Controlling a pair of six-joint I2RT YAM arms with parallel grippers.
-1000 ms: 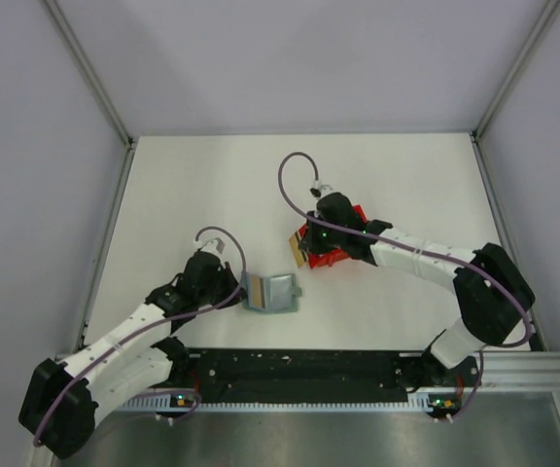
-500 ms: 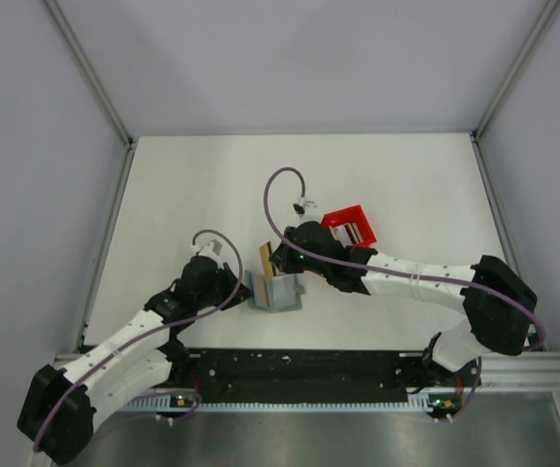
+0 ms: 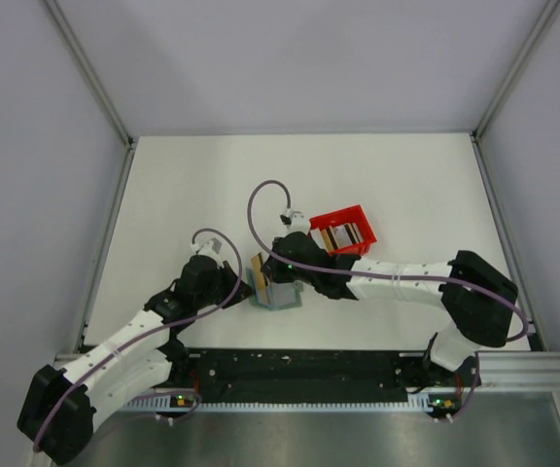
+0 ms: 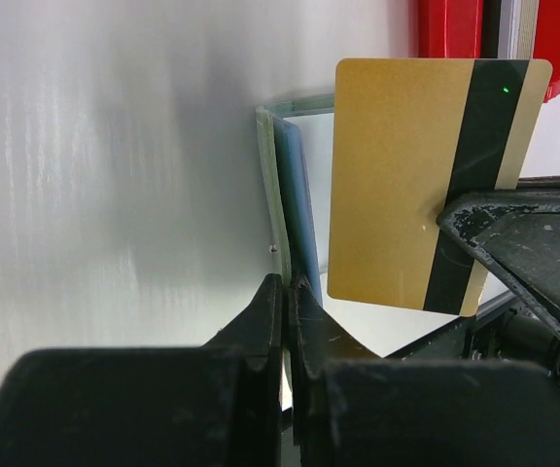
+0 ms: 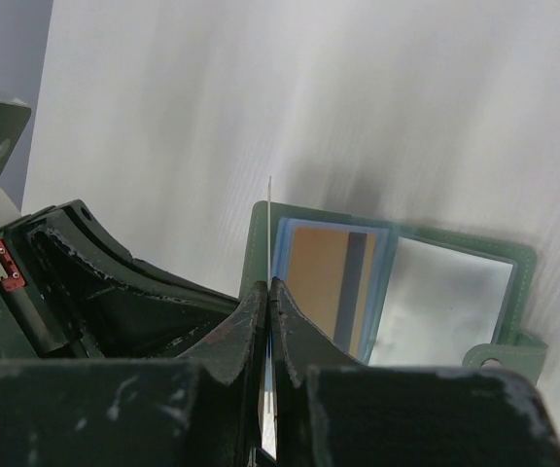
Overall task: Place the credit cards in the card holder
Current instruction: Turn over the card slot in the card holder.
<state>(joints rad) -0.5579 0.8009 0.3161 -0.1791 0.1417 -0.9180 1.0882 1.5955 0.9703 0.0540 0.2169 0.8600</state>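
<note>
Card (image 4: 397, 185), gold with a dark stripe, is clamped upright in the right claw (image 5: 268, 292) beside the open card holder (image 3: 282, 297), whose flap is pinched by the left claw (image 4: 285, 292) on the bench (image 3: 192, 185).

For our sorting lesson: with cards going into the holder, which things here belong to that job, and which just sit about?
Job: gold card in the right gripper; card holder pinched by the left gripper; spare cards in the red bin.
Lying about: the red bin itself; white table.
</note>
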